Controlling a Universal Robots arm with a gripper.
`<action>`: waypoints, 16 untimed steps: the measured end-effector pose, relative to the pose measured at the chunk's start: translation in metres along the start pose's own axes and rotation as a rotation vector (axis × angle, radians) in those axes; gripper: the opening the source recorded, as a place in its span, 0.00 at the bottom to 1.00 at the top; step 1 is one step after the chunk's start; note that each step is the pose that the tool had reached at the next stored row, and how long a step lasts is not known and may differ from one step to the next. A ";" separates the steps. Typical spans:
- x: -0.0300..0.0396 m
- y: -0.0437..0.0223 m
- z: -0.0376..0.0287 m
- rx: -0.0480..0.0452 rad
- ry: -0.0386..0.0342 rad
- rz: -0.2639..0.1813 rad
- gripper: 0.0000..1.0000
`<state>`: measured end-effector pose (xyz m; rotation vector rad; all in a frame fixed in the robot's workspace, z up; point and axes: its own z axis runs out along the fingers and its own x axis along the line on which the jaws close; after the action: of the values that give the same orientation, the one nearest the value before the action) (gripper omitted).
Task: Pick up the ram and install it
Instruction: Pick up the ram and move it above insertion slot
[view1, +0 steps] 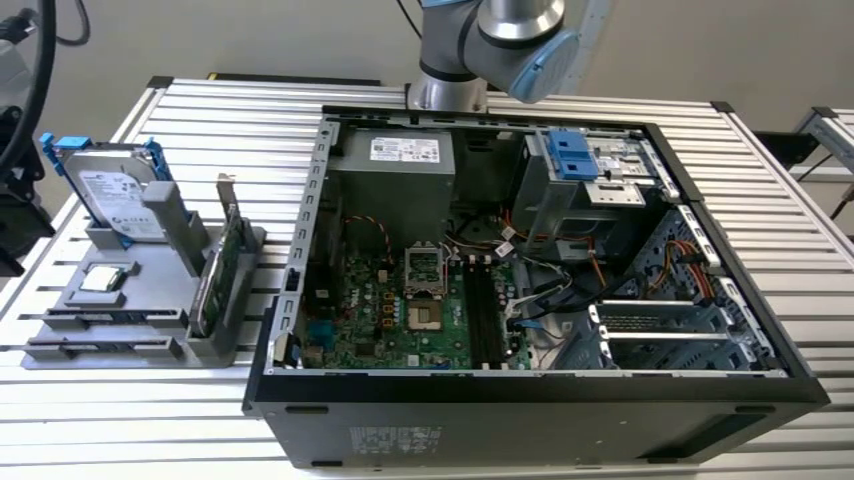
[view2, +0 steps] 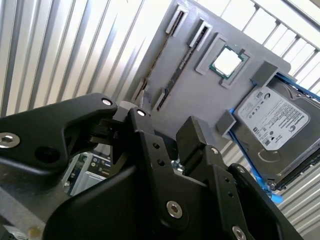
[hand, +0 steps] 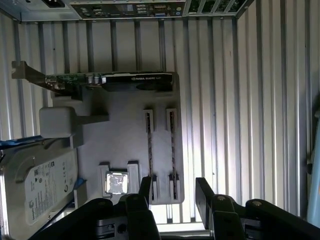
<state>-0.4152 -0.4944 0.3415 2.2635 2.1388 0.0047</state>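
Pincer (hand: 173, 182): open and empty; in both wrist views its two dark fingers (hand: 146, 189) stand apart with nothing clamped between them.
Pincer position: hovers above the near end of the grey tray (hand: 125, 125), apart from it, fingers pointing down toward the ram holders.
Arm (view1: 514, 40): in the exterior view, a silver and blue joint at the upper edge, rising from a base on the surface behind the computer case (view1: 534, 420).
Ram (hand: 172, 152): a slim stick standing on edge in a narrow holder on the tray, with a second like stick (hand: 149, 152) just beside it and parallel; the first wrist view lines one stick up with the gap between the fingers, the other with one finger.
Expansion card (hand: 110, 80): upright along the side of the tray next to the case, metal bracket at one end.
Hard drive (hand: 37, 180): silver with blue rails, propped at a tilt in the tray.
Processor chip (hand: 116, 182): flat in a square recess between the hard drive and the ram holders.
Surface (view1: 200, 110): slatted aluminium; the tray is on the exterior view's left, the open case on its right with the motherboard (view1: 400, 310) exposed.
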 end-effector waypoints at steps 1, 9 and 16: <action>0.0000 0.0000 0.0005 -0.0001 0.0001 0.000 1.00; 0.0001 -0.0001 0.0040 0.0000 0.0000 0.000 1.00; 0.0001 -0.0002 0.0081 -0.0001 0.0001 0.000 1.00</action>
<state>-0.4152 -0.4944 0.3334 2.2634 2.1388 0.0048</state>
